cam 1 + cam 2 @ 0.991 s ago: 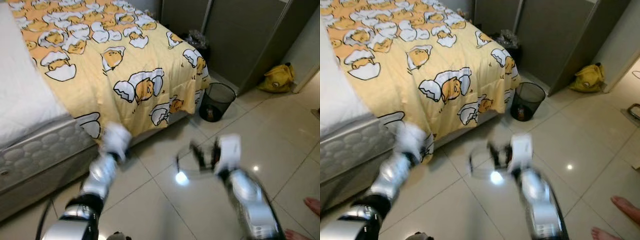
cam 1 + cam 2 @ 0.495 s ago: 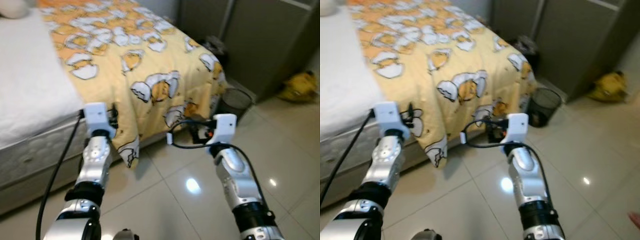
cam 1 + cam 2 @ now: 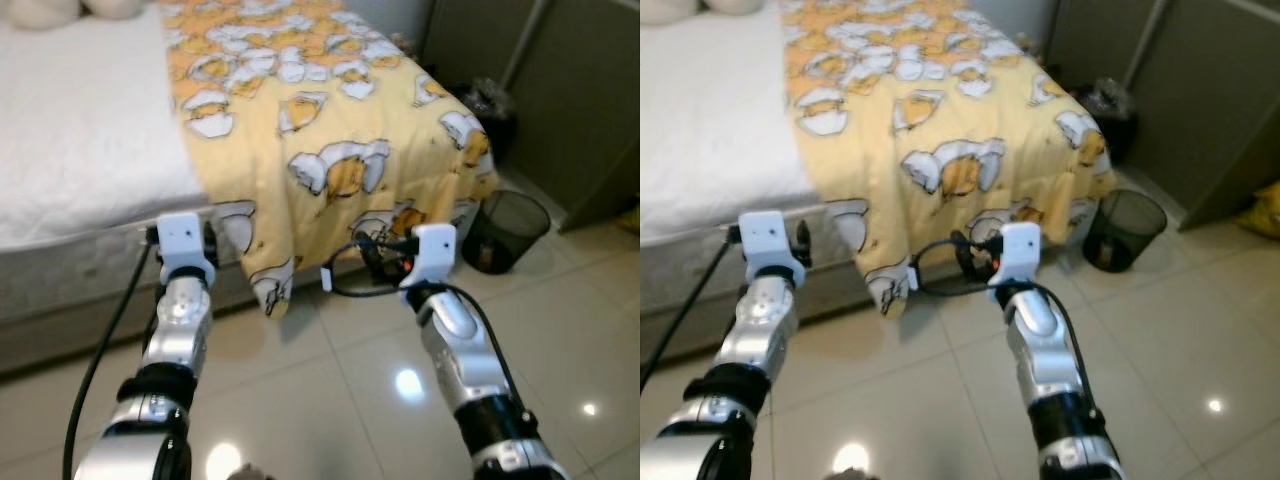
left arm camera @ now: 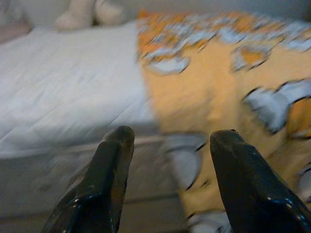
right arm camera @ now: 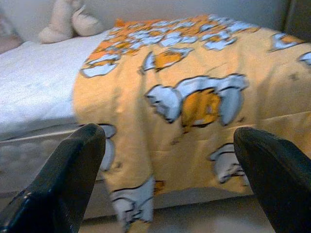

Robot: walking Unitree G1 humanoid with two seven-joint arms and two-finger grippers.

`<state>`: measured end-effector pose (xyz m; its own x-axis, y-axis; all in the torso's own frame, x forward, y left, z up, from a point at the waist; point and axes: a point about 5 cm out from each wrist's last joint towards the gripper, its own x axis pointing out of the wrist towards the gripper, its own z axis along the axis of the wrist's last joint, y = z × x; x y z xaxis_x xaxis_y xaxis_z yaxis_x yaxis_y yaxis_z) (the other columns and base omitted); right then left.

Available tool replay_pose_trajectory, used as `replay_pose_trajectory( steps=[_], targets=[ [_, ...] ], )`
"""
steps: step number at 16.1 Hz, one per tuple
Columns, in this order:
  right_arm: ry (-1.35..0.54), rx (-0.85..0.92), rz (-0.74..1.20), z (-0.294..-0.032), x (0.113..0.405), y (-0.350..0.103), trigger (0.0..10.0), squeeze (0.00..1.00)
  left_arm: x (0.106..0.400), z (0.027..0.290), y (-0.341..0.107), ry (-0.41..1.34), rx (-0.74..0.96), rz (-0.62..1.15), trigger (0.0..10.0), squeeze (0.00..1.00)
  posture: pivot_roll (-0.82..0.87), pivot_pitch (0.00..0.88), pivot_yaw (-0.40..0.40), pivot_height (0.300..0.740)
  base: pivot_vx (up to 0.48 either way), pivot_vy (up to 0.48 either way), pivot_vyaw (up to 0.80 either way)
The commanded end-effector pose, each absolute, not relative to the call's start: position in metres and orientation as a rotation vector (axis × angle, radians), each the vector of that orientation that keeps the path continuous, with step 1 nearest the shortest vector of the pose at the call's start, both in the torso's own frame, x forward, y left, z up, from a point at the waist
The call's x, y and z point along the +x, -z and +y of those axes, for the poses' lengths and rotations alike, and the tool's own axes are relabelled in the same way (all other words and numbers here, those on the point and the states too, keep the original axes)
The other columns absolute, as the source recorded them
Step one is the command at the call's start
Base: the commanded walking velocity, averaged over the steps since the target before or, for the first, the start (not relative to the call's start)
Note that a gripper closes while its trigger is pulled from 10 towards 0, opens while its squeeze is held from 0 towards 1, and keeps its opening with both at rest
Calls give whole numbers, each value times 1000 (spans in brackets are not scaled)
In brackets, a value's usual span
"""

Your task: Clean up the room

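1. The left gripper is spread wide and carries nothing; it is aimed at the mattress edge at the centre left of the head view.
2. The right gripper is likewise released and empty, facing the yellow blanket that hangs off the bed, mid-frame.
3. Judged from this, tidying has barely begun: the blanket is still skewed, and nothing is grasped.
4. The black wire bin, at centre right, stands on the floor; its contents cannot be made out.

Blanket draped over bed's right half, bin on floor right of bed
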<state>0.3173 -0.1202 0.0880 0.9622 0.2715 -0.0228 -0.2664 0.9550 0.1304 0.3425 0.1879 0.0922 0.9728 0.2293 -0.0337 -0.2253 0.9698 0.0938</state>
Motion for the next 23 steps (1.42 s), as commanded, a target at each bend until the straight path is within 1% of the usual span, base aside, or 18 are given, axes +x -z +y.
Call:
replay_pose_trajectory(
  steps=[1, 4, 9, 18, 23],
  targets=[
    [-226, 103, 53, -132, 316, -83, 10000, 0, 344, 176, -92, -175, 90, 41, 10000, 0, -14, 0, -3, 740, 334, 0, 0],
    [-193, 87, 74, -135, 315, -77, 10000, 0, 346, 175, -94, -190, 63, 47, 10000, 0, -21, 0, 2, 740, 480, 0, 0],
    [-209, 100, 81, -136, 311, -71, 10000, 0, 343, 178, -89, -196, 65, 61, 10000, 0, -20, 0, -1, 740, 480, 0, 0],
    [-261, 84, 98, -136, 308, -66, 10000, 0, 335, 182, -74, -261, 22, 128, 10000, 0, -8, 0, -25, 740, 479, 0, 531],
    [-293, 108, 118, -132, 309, -64, 10000, 0, 330, 174, -71, -229, 20, 111, 10000, 0, 5, 0, -28, 740, 0, 0, 470]
  ],
)
